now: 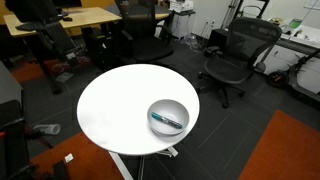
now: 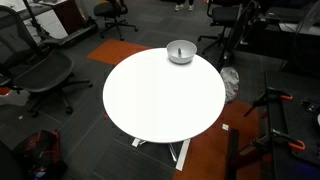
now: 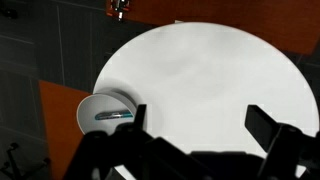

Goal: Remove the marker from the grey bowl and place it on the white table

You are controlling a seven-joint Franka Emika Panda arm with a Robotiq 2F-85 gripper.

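The grey bowl (image 1: 168, 117) sits near the edge of the round white table (image 1: 115, 105). The teal marker (image 1: 166, 120) lies inside the bowl. The bowl also shows in an exterior view (image 2: 180, 51) at the table's far edge (image 2: 160, 95), and in the wrist view (image 3: 103, 112) with the marker (image 3: 112, 115) in it. My gripper (image 3: 200, 125) shows clearly only in the wrist view. It hangs high above the white table (image 3: 210, 70), open and empty, with the bowl beside its left finger. The arm is hard to make out in the exterior views.
Black office chairs (image 1: 232, 55) and tan wooden desks (image 1: 60, 18) stand around the table. A chair (image 2: 35, 70) and tripod legs (image 2: 275, 110) are close by. The floor has dark and orange carpet (image 3: 60, 110).
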